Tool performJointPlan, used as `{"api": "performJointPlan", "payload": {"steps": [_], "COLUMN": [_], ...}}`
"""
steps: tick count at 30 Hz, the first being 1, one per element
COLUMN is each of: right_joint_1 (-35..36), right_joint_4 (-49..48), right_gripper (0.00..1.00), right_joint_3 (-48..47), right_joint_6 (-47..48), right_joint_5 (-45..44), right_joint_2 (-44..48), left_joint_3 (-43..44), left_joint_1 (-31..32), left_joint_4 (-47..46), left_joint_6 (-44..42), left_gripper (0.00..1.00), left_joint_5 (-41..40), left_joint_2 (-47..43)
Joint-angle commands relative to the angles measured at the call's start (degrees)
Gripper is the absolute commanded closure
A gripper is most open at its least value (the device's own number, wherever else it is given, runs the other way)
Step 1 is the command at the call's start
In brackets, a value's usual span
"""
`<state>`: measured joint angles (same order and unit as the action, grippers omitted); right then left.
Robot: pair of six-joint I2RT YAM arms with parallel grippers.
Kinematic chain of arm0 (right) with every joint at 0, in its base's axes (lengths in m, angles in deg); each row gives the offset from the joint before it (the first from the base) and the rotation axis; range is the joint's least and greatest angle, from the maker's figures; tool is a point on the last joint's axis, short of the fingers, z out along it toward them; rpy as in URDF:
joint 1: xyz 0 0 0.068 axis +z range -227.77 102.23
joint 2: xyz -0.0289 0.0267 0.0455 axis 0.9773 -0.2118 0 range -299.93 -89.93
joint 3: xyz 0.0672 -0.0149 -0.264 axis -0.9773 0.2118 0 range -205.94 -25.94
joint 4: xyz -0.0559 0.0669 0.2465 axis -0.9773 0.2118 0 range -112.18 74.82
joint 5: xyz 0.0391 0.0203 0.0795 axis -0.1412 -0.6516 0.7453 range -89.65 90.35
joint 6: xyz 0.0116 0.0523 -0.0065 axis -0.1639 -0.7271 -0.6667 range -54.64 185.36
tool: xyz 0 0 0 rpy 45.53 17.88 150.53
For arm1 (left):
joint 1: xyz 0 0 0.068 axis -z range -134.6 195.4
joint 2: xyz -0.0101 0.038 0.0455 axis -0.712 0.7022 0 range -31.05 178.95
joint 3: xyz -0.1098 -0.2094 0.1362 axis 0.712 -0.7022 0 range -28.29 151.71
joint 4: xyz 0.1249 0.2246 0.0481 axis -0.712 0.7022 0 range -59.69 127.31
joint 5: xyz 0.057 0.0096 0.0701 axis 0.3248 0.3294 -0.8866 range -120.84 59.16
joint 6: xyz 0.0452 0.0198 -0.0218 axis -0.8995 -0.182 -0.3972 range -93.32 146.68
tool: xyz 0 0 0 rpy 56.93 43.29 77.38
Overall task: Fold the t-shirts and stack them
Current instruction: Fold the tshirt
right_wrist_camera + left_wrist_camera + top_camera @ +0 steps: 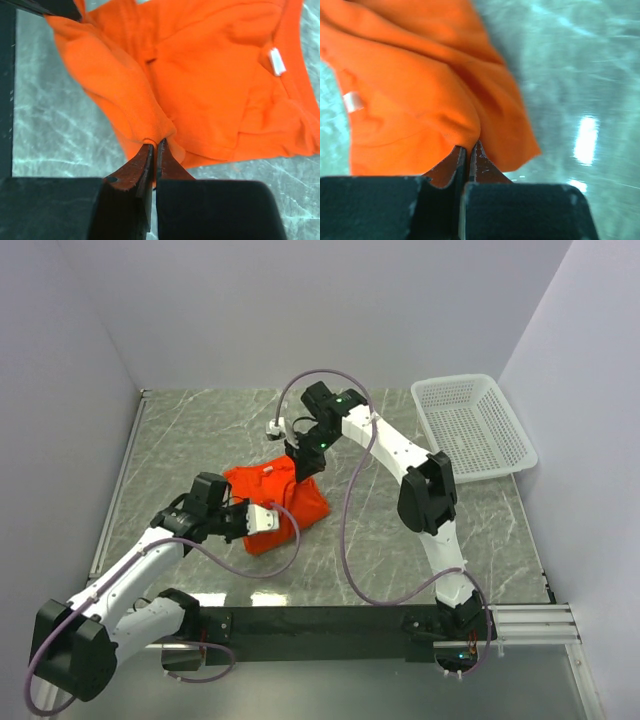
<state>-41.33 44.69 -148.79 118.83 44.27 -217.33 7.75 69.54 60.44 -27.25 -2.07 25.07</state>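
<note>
The left gripper (468, 149) has its 2 jaws pressed together on a fold of the orange t-shirt (420, 85). The cloth bunches at the tips and spreads away ahead of them and to their left. A small white label (353, 102) sits on the fabric well to the left of those jaws. To their right lies the bare grey marbled table (580, 65) (a bright glare spot shows on it).

The right gripper (154, 145) is likewise clamped on the shirt, jaws closed with a pinch of orange cloth between the tips. Most of the garment fans out ahead of them and to their right, with the label far off to the upper right.

Seen from above, the t-shirt lies crumpled between the 2 grippers, each holding an opposite side. A white basket (470, 425) stands well apart from the right jaws, at the table's far right corner.
</note>
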Motion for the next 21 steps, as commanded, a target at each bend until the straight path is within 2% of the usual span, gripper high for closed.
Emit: {"api": "performJointPlan", "payload": {"steps": [1,10,18,21], "right_joint_1": [-0.5,-2.3,-2.5,-2.5], "right_joint_4": [-3.8,-21.7,-34.7,-37.9], "right_gripper": [1.0,1.0,1.0,1.0], "right_joint_3": [-4.2,-1.4,-1.2,-1.5], "right_joint_6": [-7.1,-22.7,-39.9,-43.3], "right_joint_5": [-0.6,-3.0,-13.4,-17.7], "right_joint_2": [-1.1,-0.8,-3.0,-4.4], "left_joint_3": [1.7,3.1,-1.8,-3.0], "left_joint_1": [-3.2,-9.2,-10.8,-11.0], "left_joint_4": [-7.3,-17.3,-36.1,-41.3], "left_joint_6": [-2.1,-2.2,0.6,1.0], "left_gripper": [1.0,1.0,1.0,1.0], "left_joint_5": [0.6,-3.5,-10.6,-14.1], "left_joint_2": [1.3,5.8,8.7,11.3]}}
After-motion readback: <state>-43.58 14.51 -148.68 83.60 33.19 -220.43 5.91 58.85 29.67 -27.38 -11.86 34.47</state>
